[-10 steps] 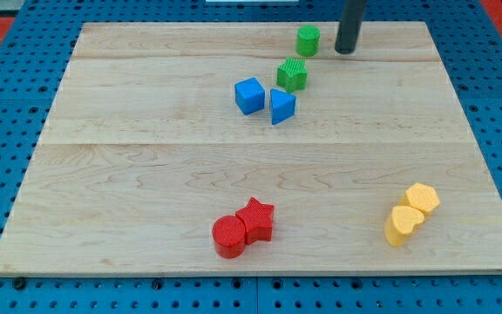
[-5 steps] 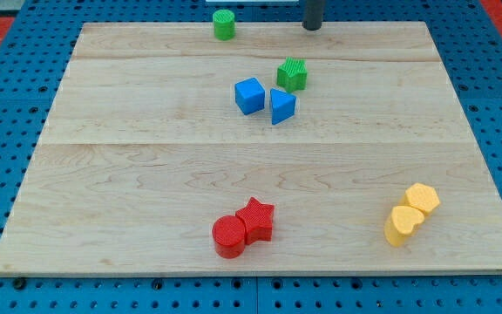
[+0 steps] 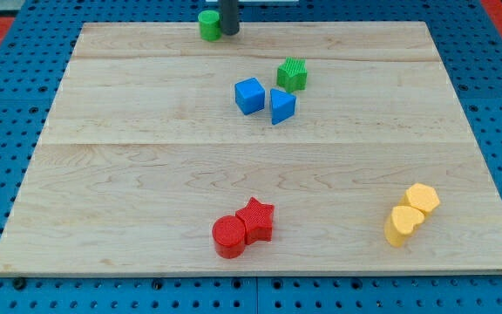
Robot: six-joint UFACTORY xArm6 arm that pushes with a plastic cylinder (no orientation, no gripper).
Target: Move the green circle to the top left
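Observation:
The green circle [image 3: 208, 25] stands at the board's top edge, left of the middle. My tip [image 3: 229, 32] is right against its right side, touching or nearly so. A second green block [image 3: 292, 74], ribbed and of unclear shape, sits lower and to the right, apart from both.
A blue cube [image 3: 249, 95] and a blue triangle [image 3: 281, 105] sit just below the ribbed green block. A red circle [image 3: 229, 236] and red star [image 3: 256, 220] touch near the view's bottom. Two yellow blocks [image 3: 411, 214] touch at the bottom right. The wooden board [image 3: 103, 174] lies on a blue pegboard.
The green circle has slid left along the top edge, from right of the middle to left of it. My tip has followed it leftward and now stands at its right side.

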